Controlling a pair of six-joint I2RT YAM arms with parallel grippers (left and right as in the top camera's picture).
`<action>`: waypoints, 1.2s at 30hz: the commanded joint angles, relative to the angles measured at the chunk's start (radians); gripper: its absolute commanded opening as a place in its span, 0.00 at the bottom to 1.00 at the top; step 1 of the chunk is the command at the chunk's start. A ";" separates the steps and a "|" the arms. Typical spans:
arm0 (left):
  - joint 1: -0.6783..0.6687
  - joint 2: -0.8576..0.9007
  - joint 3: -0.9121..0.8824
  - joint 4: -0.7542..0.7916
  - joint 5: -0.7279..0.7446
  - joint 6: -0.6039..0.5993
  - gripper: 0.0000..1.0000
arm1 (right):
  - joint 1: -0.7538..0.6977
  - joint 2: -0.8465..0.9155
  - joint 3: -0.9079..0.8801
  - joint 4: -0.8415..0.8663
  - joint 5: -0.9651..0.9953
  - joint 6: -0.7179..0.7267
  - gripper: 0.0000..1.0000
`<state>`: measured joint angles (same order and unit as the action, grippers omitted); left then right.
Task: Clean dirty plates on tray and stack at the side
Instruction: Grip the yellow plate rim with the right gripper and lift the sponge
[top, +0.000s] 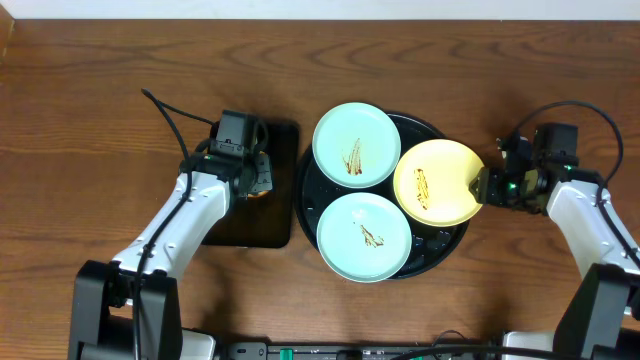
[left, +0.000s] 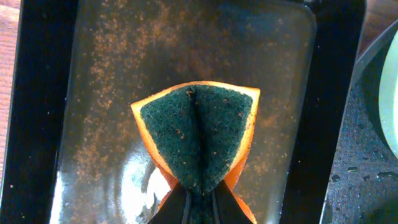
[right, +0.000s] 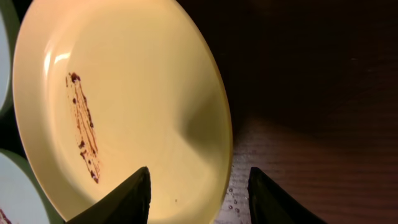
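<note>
Three plates lie on the round black tray (top: 432, 257): a mint-blue plate (top: 356, 145) at the back, a second mint-blue plate (top: 365, 237) at the front and a yellow plate (top: 437, 182) on the right. All have brown smears. My left gripper (top: 255, 178) is shut on an orange sponge with a dark green face (left: 199, 134), held over the rectangular tray. My right gripper (top: 483, 187) is open, its fingers (right: 199, 169) straddling the right rim of the yellow plate (right: 137, 93), one finger over the plate and one outside it.
The small rectangular black tray (top: 262, 228) lies left of the round tray; its floor (left: 93, 93) is wet and speckled brown. The round tray's rim (left: 357, 168) shows at the right of the left wrist view. Bare wood table lies right of the yellow plate (right: 323, 124).
</note>
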<state>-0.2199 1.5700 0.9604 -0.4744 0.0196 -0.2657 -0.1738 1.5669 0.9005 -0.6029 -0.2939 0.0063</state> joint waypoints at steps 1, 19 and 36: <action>-0.002 -0.002 -0.001 -0.004 -0.002 -0.006 0.08 | -0.004 0.024 0.016 0.013 -0.028 -0.004 0.49; -0.002 -0.002 -0.001 -0.015 -0.002 -0.006 0.08 | -0.004 0.045 -0.026 0.014 0.032 -0.003 0.34; -0.002 -0.002 -0.001 -0.018 -0.002 -0.006 0.08 | -0.004 0.045 -0.035 0.008 0.035 -0.003 0.05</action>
<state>-0.2199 1.5700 0.9604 -0.4908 0.0196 -0.2657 -0.1738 1.6085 0.8753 -0.5934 -0.2646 0.0090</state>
